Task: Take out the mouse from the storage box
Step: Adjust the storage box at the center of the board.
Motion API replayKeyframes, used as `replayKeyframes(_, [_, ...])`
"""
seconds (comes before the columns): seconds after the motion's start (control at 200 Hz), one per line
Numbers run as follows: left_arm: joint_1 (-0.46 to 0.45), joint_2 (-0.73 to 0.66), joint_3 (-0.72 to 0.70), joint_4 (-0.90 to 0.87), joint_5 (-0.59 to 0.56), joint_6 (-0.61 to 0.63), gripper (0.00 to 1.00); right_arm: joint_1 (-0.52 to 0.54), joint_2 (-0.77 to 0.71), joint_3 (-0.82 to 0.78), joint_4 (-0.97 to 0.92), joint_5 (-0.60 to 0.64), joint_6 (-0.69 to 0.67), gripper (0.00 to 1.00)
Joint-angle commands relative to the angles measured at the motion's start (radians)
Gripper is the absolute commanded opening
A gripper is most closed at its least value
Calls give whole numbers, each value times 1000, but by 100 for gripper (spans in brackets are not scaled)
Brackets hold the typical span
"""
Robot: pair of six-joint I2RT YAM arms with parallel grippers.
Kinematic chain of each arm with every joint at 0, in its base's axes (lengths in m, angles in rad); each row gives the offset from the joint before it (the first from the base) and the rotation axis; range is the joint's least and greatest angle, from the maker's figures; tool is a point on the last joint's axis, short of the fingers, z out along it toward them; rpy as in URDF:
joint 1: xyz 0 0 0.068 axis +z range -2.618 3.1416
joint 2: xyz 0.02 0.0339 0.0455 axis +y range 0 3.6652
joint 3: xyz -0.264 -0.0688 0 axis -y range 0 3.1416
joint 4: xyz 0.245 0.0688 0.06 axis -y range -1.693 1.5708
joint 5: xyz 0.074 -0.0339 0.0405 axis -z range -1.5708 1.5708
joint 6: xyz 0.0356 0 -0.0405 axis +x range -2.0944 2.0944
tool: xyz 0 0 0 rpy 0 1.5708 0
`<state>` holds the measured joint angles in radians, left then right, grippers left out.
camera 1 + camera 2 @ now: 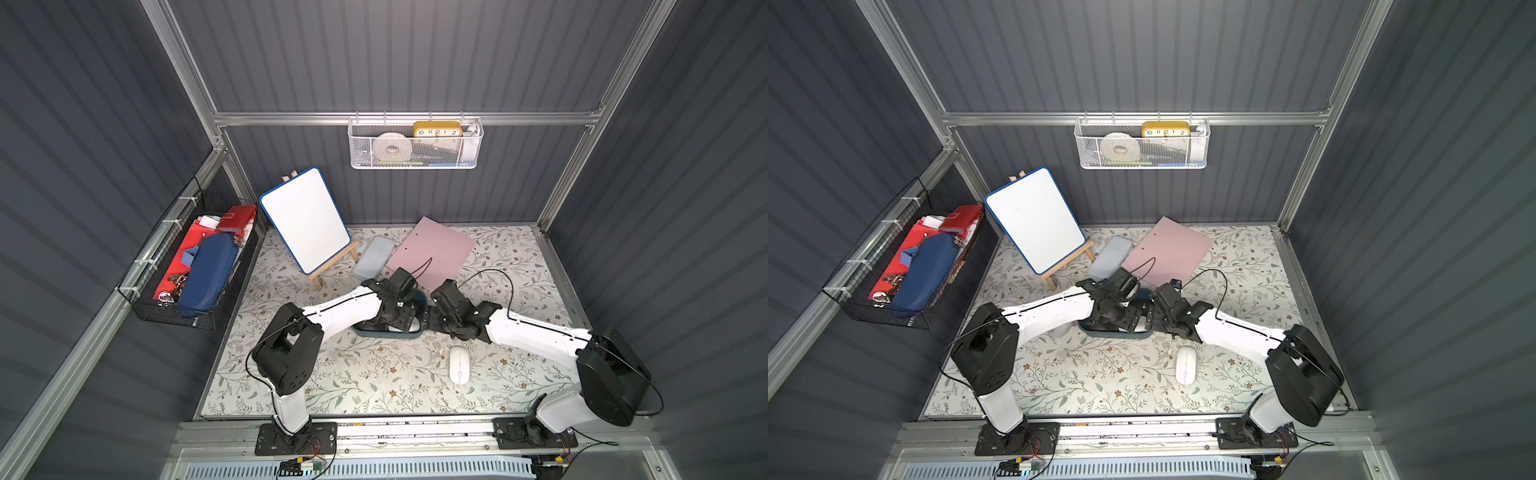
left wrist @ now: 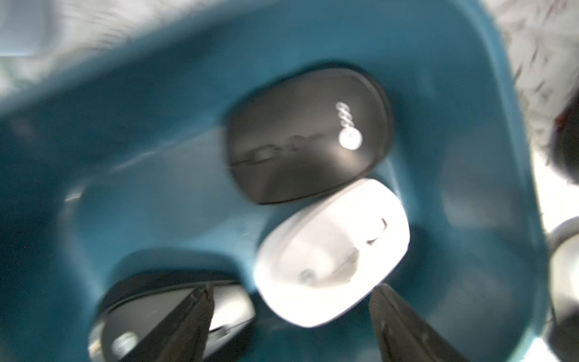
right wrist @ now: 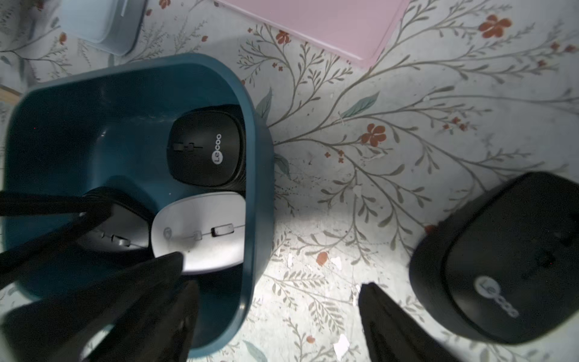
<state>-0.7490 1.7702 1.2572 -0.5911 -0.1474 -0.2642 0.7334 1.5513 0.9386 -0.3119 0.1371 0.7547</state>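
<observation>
Floral mat [image 1: 374, 374]: arms [image 1: 345, 309] crowd over storage box [image 1: 390, 335].

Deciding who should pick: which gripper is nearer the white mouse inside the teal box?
Left. The left gripper sits inside the storage box, open, just over the white mouse. The right gripper hangs open across the box's rim, farther off.

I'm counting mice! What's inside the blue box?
The storage box holds three mice: a black mouse, a white mouse, and a grey mouse partly covered by the left hand.
</observation>
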Motion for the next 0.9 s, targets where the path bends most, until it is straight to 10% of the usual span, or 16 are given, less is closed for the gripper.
replayKeyframes(0.0, [25, -68, -15, 37, -21, -47, 85, -25, 67, 47, -29, 40, 11, 84])
replayKeyframes(0.895, [-41, 33, 11, 119, 133, 51, 90, -298, 447, 521, -74, -140, -193, 81])
